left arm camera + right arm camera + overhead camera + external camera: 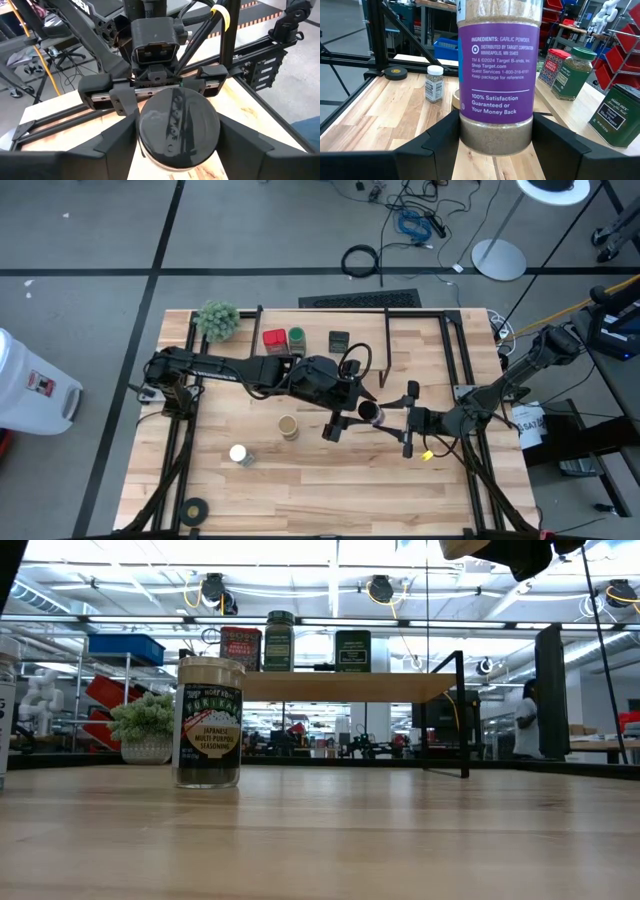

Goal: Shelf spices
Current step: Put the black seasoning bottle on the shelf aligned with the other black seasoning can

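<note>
A garlic powder jar [496, 75] with a purple label and a dark lid [178, 127] hangs upright above the table's middle [368, 412]. My left gripper [352, 417] is shut on its top and my right gripper [388, 418] on its bottom. On the shelf [340, 687] at the far side stand a red tin [274, 338], a green-lidded jar [296, 338] and a dark square tin [339, 340]. A tan-lidded jar [289, 426] and a white-lidded jar [239, 454] stand on the tabletop. My left gripper pinches the jar's dark lid by its rim [145, 137] between its two fingers [112, 145]. It comes from the table's left, slanting a little downward. My right gripper pinches the jar's clear bottom part [495, 137], below the label, between its two fingers [432, 147]. It comes about level from the table's right. The jar stands upright, clear of the table.
A fuzzy green plant [218, 318] sits at the far left corner. A black tape roll [194, 507] lies near the front left. The shelf's black legs [387, 345] stand just beyond the grippers. Black frame rails [468, 370] run along the table's sides.
</note>
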### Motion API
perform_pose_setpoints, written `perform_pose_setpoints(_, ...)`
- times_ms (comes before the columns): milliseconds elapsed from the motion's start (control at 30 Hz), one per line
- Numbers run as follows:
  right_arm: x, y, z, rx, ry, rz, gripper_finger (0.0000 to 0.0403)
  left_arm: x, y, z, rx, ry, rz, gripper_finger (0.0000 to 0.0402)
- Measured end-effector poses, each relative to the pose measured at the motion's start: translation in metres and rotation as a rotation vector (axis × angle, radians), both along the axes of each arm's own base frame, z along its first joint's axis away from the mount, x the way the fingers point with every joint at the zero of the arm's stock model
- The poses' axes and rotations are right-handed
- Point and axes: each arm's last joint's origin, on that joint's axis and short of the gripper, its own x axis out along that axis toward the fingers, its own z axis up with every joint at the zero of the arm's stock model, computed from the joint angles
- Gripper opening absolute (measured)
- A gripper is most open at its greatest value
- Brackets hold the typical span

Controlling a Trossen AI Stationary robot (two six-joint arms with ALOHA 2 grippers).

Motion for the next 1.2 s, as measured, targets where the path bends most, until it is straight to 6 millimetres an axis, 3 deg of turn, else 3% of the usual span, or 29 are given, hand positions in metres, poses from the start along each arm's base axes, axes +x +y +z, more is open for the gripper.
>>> perform_pose_setpoints(233, 0.0, -0.0001, 0.0, -0.001, 0.0, -0.002, 0.0215, 0.0006, 0.0002, -0.0002, 0.009, -0.004, 0.01, 0.0212)
perform_pose_setpoints(667, 0.0001, 0.0, 0.0004, 0.002, -0.004, -0.001, 0.022, 0.0006, 0.0003, -0.0003, 0.008, -0.003, 0.012, 0.0212)
perform_pose_setpoints(1033, -0.0004, -0.0004, 0.0023, 0.024, -0.025, -0.032, 0.032, 0.0002, 0.0008, -0.0053, 0.012, 0.041, 0.022, 0.0212)
perform_pose_setpoints(1200, -0.0013, -0.0017, 0.0009, 0.006, -0.011, -0.06, 0.033, -0.0045, 0.0007, -0.0024, 0.011, 0.054, 0.021, 0.0212)
